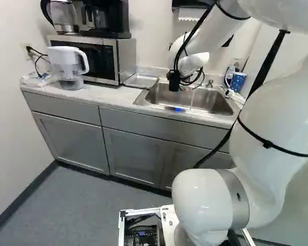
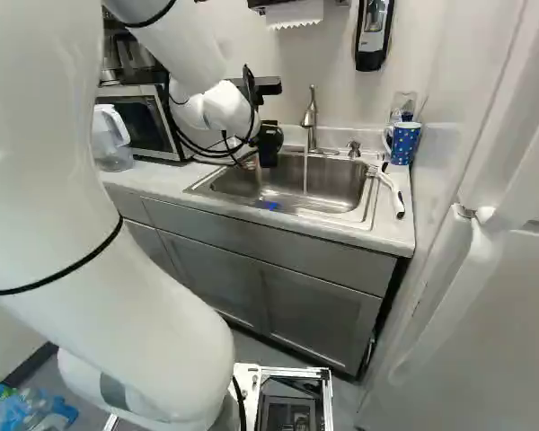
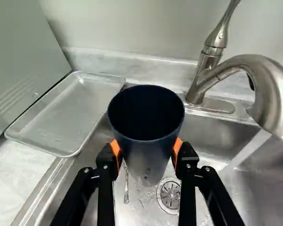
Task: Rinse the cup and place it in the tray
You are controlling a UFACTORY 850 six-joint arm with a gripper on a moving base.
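Well, pincer (image 2: pixel 269 142) pinching the dark cup (image 3: pixel 148 157), over the sink (image 3: pixel 269 202) (tap (image 3: pixel 269 89) running beside it)

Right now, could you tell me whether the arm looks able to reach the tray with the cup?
Probably yes: the gripper holds the cup over the sink, and nothing visible stands between it and the tray alongside, though the microwave crowds the tray's other side.

My white arm (image 1: pixel 274 130) rising and bent forward, my wrist (image 2: pixel 225 108) reaching out ahead, my black gripper (image 2: pixel 268 136) at its end, two fingers (image 3: pixel 105 181) standing apart, orange pads (image 3: pixel 115 148) pressed inward in a grip
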